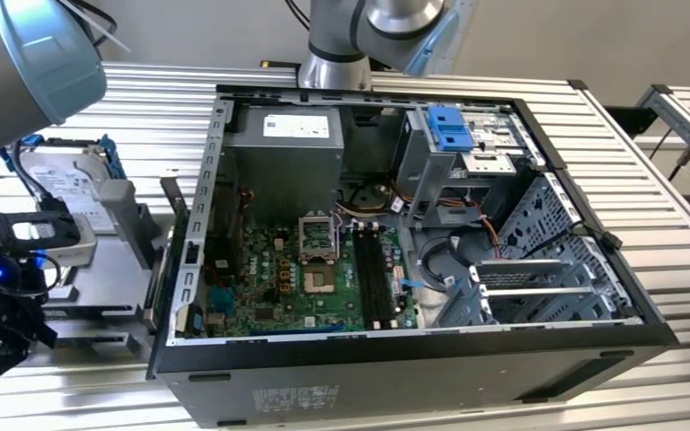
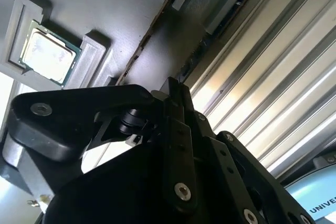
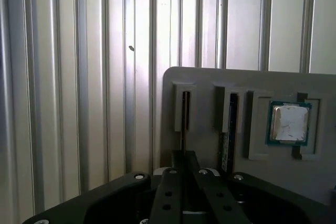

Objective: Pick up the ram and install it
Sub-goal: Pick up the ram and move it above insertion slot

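**Ram on edge in its slot**

We see the long, thin, dark circuit-board ram stick [image 3: 185, 121] standing on its narrow edge in a slot of a pale grey holder block [image 3: 210, 77], which lies on the ribbed metal worktop [image 3: 79, 77]. In the first wrist view we look at it edge-on, so it reads as a slim dark line with a faint brown tint. It runs straight along the slot, upright, not tilted. Its slot is the one farther from the square silver processor chip [image 3: 290, 123]. A second dark stick [image 3: 229, 129] stands on edge in the neighbouring slot, parallel to the ram and apart from it.
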Motion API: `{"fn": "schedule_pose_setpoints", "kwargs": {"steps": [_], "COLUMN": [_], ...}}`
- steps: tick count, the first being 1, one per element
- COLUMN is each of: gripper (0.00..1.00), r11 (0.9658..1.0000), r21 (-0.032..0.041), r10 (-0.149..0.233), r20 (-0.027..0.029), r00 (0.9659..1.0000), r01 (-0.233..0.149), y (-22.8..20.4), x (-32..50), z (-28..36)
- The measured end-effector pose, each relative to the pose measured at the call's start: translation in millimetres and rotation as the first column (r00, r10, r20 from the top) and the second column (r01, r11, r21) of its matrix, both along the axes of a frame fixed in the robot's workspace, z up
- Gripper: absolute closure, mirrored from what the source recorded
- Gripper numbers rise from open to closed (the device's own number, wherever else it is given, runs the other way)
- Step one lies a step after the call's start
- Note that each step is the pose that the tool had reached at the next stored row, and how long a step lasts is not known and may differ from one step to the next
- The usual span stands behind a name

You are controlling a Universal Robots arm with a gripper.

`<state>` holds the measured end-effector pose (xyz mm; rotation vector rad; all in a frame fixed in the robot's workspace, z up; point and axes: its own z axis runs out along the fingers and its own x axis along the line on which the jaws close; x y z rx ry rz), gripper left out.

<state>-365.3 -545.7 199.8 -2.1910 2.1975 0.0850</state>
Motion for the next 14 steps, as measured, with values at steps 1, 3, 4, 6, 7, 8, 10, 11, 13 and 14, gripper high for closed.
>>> {"fn": "schedule_pose_setpoints", "kwargs": {"steps": [1, 3, 4, 6, 7, 8, 10, 11, 13, 14], "gripper": [1.0, 1.0, 1.0, 1.0, 1.0, 1.0, 1.0, 1.0, 1.0, 1.0], "r11": [1.0, 1.0, 1.0, 1.0, 1.0, 1.0, 1.0, 1.0, 1.0, 1.0], "r21": [0.0, 0.0, 0.0, 0.0, 0.0, 0.0, 0.0001, -0.0003, -0.0001, 0.0], "r10": [0.0, 0.0, 0.0, 0.0, 0.0, 0.0, 0.0, 0.0, 0.0, 0.0], "r20": [0.0001, 0.0002, 0.0003, 0.0005, 0.0006, 0.0007, 0.0008, 0.0004, 0.0006, 0.0006], "r00": [1.0, 1.0, 1.0, 1.0, 1.0, 1.0, 1.0, 1.0, 1.0, 1.0], "r01": [0.0, 0.0, 0.0, 0.0, 0.0, 0.0, 0.0, 0.0, 0.0, 0.0], "y": [0.0, 0.0, 0.0, 0.0, 0.0, 0.0, 0.0, -0.1, 0.0, 0.0], "x": [0.0, 0.0, 0.0, 0.0, 0.0, 0.0, 0.0, -0.1, 0.0, 0.0], "z": [0.0, 0.0, 0.0, 0.0, 0.0, 0.0, 0.4, 1.7, 5.4, 7.7]}}
